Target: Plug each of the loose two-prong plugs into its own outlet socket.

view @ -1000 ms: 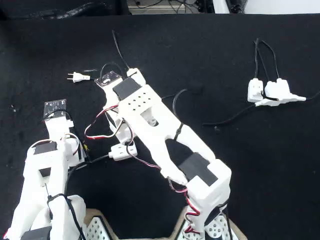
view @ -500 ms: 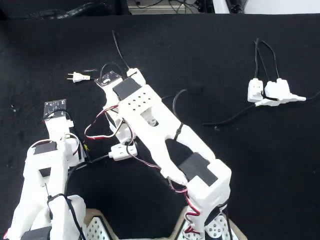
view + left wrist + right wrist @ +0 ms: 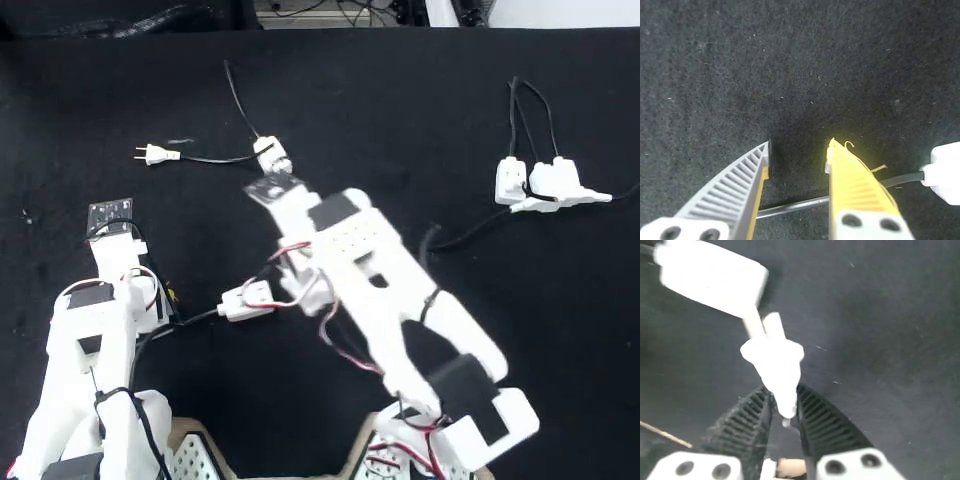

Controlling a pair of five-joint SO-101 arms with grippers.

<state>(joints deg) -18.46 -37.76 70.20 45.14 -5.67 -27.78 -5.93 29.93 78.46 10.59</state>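
1. Right gripper [image 3: 783, 391]: my fingers are narrow, pinched on the tail end of a white plug [image 3: 772, 359].
2. The plug's long axis runs straight out from my fingers. Its nose points toward the socket block [image 3: 710, 275], which lies just beyond and off to one side of that line.
3. Touching or a sliver apart: I cannot tell. The stubs at the plug's nose blur into the block's edge.
4. In the high view this pair lies on the black mat [image 3: 450, 100], slightly toward the near side, left of the middle. My right arm is stretched out over it.
5. Left gripper [image 3: 799, 145]: my fingers are a moderate gap apart, holding nothing, tips low over the mat. A black cable [image 3: 790, 207] crosses between them farther back. A white connector [image 3: 946, 172] sits on its end, just beside the yellow finger.
6. Loose two-prong plug [image 3: 152, 154]: it lies flat on the mat, far left. The prongs point away from the socket block, and its cord trails back toward the block.
7. Judgement: the coming move turns on that sideways offset. I would swing the plug's nose square to the block, then push along the axis.
8. My right arm already has this plug. My left is the nearer one to the loose plug.
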